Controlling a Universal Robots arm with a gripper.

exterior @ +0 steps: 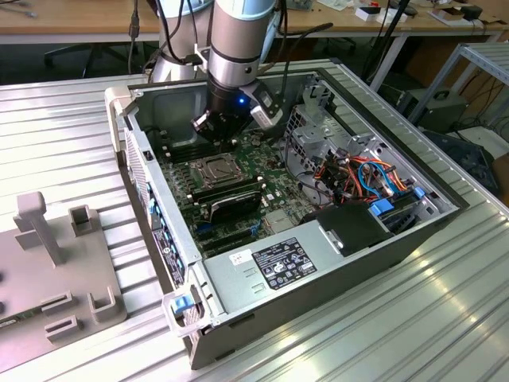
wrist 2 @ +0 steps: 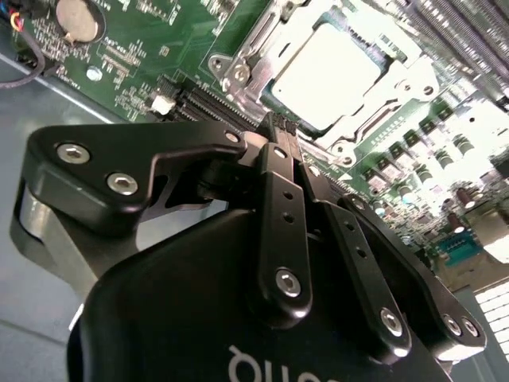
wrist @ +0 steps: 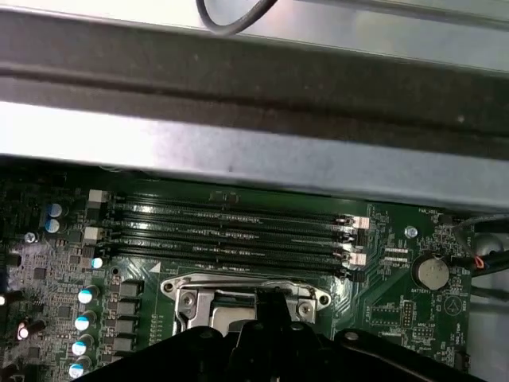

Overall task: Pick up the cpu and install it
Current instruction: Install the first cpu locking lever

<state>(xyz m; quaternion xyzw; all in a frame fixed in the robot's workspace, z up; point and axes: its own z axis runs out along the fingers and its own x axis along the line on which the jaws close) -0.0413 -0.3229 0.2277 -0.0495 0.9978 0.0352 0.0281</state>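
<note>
CPU point(wrist 2: 324, 73) sits flat in the socket frame point(wrist 2: 262, 60) on the motherboard point(exterior: 262, 171), its pale metal top washed out by glare in the second wrist view. Inside the open computer case point(exterior: 318, 263), the arm descends vertically near the case's far wall. Gripper point(wrist 2: 278, 127) hangs just above the socket's edge, fingers pressed together, holding nothing. Memory slots point(wrist: 231, 231) run alongside the socket.

Claw point(wrist: 272, 296) hides socket frame point(wrist: 246, 296) middle — cpu still seen.

Ribbed metal tabletop point(exterior: 445, 318); wooden desk point(exterior: 79, 20) behind; dark floor.
</note>
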